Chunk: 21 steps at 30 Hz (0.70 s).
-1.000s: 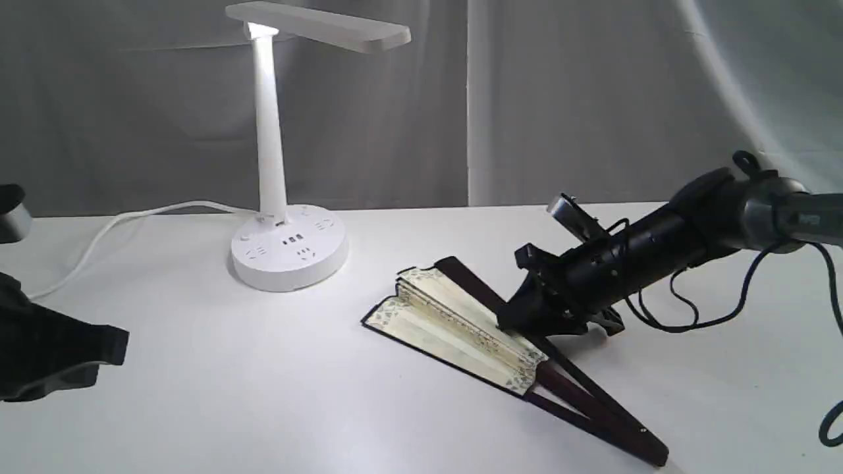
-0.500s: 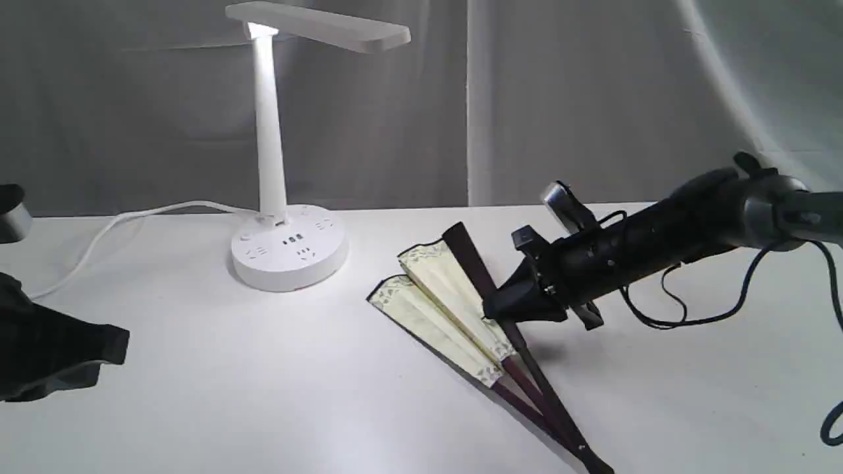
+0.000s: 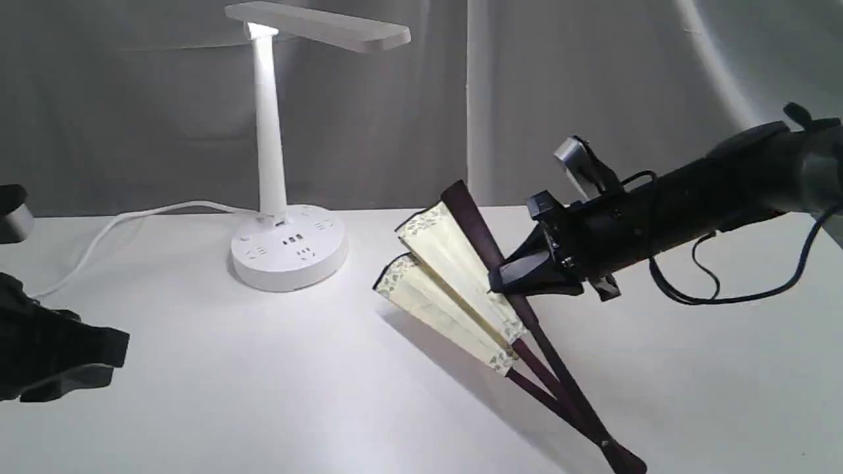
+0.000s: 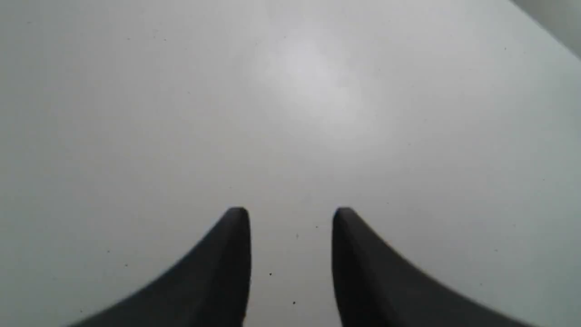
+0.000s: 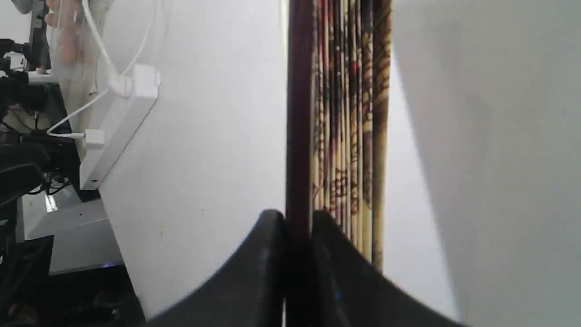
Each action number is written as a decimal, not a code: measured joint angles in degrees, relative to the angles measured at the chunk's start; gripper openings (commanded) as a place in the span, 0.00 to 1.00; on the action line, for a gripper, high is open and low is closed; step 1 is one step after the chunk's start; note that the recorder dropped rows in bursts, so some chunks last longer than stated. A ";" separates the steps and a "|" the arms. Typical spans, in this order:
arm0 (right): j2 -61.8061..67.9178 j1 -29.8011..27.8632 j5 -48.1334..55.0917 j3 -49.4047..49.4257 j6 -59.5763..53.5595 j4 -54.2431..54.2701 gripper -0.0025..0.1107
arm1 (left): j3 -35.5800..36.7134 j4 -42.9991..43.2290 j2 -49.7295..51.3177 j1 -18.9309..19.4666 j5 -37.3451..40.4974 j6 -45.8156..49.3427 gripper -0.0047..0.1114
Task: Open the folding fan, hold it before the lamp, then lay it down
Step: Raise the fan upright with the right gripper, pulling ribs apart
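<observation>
The right pincer (image 3: 494,284) was pinched tight on just one dark outer stick (image 3: 475,227) of the folding fan (image 3: 454,289). That stick was thin, so it could slip or twist in the grip. Then the fan might drop.

The fan was up off the counter (image 3: 263,395) and tilted. It was only open a little. Its cream paper part sat right past the pincer tips. Its pointed end hung far below the pincer, close to the counter. I think that low end could bump or drag if the arm dipped. The loose sticks were held by nothing, so they could swing. A hard pull could tear the paper.

The lamp (image 3: 270,131) stood well beyond the pincer tips, with a clear gap between. A fast swing that way might knock it.

The right arm (image 3: 691,204) reached in long and nearly flat, sloping down a bit toward its tips. In the wrist view the stick ran straight out between the shut jaws.

The left pincer (image 4: 290,218) sat well apart from the fan. Its jaws were a little apart, holding nothing, and pointed at bare counter.
</observation>
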 measured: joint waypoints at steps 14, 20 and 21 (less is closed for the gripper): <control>-14.62 0.00 0.00 17.68 -7.52 6.39 0.02 | 1.60 -12.10 0.00 0.00 -1.94 11.11 0.32; -17.45 0.00 -0.10 24.84 -11.62 9.38 0.02 | 1.60 -11.83 0.00 -1.14 -0.91 12.13 0.28; -17.94 0.00 -0.10 26.05 -12.36 9.64 0.02 | 1.60 -11.07 0.00 -2.14 -1.02 12.25 0.28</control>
